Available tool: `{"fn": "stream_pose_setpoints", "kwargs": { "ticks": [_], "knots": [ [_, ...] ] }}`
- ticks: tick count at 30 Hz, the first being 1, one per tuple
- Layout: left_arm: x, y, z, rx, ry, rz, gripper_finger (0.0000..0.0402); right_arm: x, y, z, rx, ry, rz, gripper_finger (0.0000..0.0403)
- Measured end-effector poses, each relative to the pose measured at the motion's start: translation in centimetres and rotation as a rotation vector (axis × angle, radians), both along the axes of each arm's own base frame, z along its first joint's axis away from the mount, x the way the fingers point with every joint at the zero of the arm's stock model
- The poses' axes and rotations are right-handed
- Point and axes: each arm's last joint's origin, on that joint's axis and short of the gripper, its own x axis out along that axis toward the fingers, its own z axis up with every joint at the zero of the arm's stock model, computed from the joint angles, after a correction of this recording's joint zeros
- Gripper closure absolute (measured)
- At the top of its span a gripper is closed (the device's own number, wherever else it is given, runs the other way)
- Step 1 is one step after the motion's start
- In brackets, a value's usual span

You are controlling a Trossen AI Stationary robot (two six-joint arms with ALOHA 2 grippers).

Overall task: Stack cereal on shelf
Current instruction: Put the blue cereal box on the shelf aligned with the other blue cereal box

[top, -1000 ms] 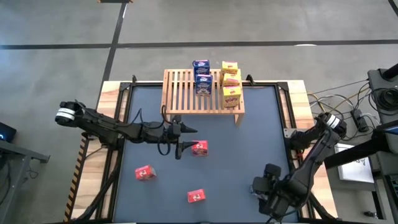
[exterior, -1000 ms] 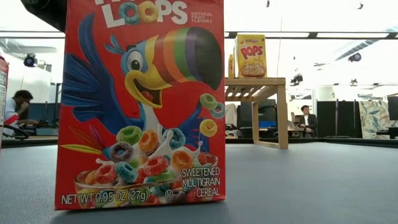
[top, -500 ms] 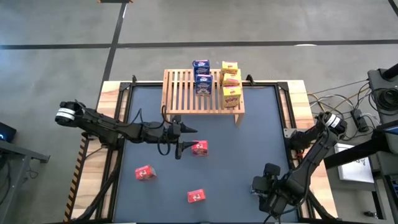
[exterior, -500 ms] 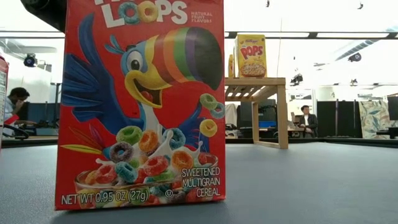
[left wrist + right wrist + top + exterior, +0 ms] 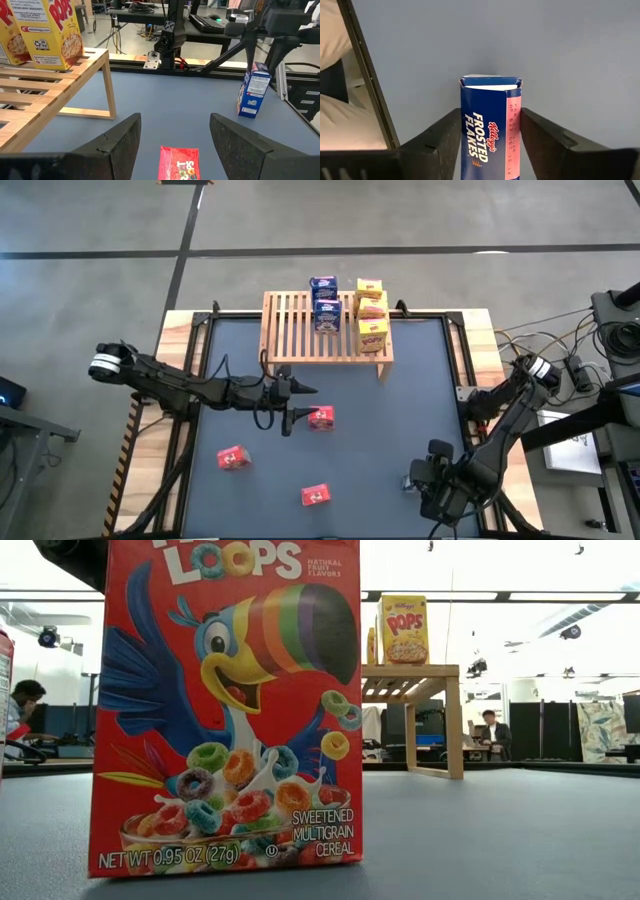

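The right hand (image 5: 428, 477) grips a small blue cardboard cereal box (image 5: 489, 127) between its fingers. The left hand (image 5: 304, 402) hovers spread open just over a flat red cereal box (image 5: 321, 418), the light slatted wooden shelf (image 5: 295, 330) just beyond it.

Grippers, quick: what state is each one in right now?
Left gripper: open, over a red cereal box on the mat, not holding it.
Right gripper: shut on a blue cereal box, near the table's front right corner.

Three red boxes (image 5: 320, 418) dot the mat; shelf's (image 5: 290, 330) left slats bare
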Motion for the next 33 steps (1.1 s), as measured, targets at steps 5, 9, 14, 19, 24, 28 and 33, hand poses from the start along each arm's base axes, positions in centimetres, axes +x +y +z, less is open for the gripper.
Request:
{"fn": "stream_pose_setpoints", "kwargs": {
  "ticks": [5, 9, 14, 19, 24, 28, 33],
  "knots": [
    [0.0, 0.0, 0.0, 0.0, 0.0, 0.0, 0.0181, 0.0, -0.1, 0.1, -0.002, 0.0, 0.006, 0.0234],
    [0.0, 0.0, 0.0, 0.0, 0.0, 0.0, 0.0181, 0.0, -0.1, 0.1, -0.004, 0.0, 0.011, 0.0239],
    [0.0, 0.0, 0.0, 0.0, 0.0, 0.0, 0.0181, 0.2, -0.4, 1.5, -0.007, -0.014, 0.03, 0.0241],
    [0.0, 0.0, 0.0, 0.0, 0.0, 0.0, 0.0181, 1.6, -1.5, 3.8, -0.01, -0.1, 0.064, 0.0241],
    [-0.3, 0.1, -0.5, 0.009, 0.072, 0.002, 0.0181, 4.0, -3.6, 6.2, -0.031, -0.172, 0.134, 0.0243],
    [-0.9, 0.1, -0.2, 0.011, 0.096, 0.01, 0.0181, 6.1, -5.9, 8.1, -0.069, -0.229, 0.193, 0.0243],
    [-1.5, 0.2, 1.0, 0.009, 0.054, 0.011, 0.0181, 8.4, -9.8, 10.6, -0.131, -0.298, 0.228, 0.0243]
  ]
}}
